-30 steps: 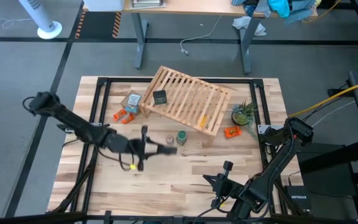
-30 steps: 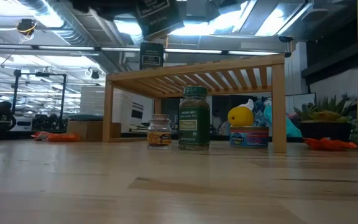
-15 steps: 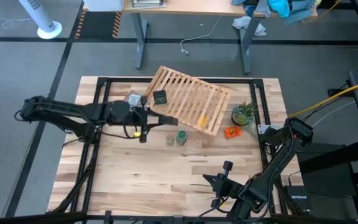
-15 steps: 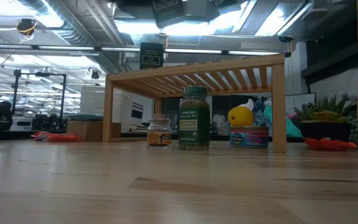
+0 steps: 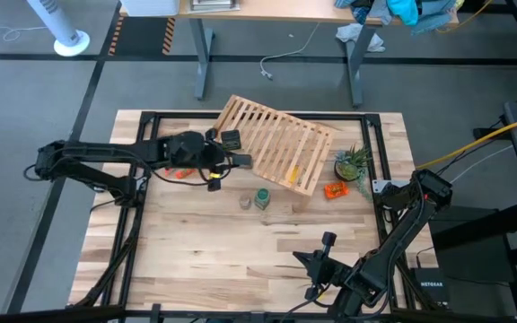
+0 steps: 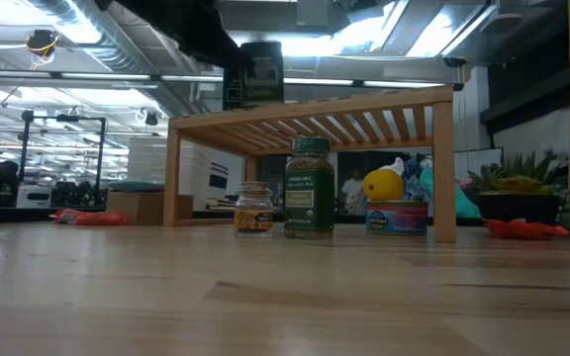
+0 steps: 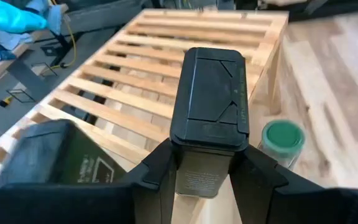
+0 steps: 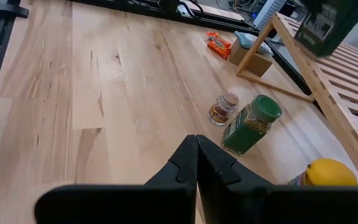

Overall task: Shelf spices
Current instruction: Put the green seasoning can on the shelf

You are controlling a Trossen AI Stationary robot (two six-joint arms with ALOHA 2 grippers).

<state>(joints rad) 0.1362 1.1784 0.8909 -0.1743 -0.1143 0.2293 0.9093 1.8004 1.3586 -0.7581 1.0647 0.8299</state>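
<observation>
**Shelf first, jars after**

Shelf (image 5: 273, 144) lies under my left gripper (image 7: 205, 163), whose jaws clamp a dark squarish jar (image 7: 210, 118). Another dark jar (image 5: 231, 139) stands just beside. Green jar (image 5: 262, 197) and tiny glass jar (image 5: 245, 202) stand below. Right gripper (image 8: 196, 163): jaws closed, empty.

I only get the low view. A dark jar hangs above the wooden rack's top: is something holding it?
Observer: Yes, the left gripper is shut on that dark jar; the left wrist view shows its fingers on both sides.
Operator: Is another jar up there already?
Observer: Yes, a second dark jar stands on the shelf near its corner.
Operator: And the other arm?
Observer: The right gripper waits shut over bare table, short of the green jar.
</observation>
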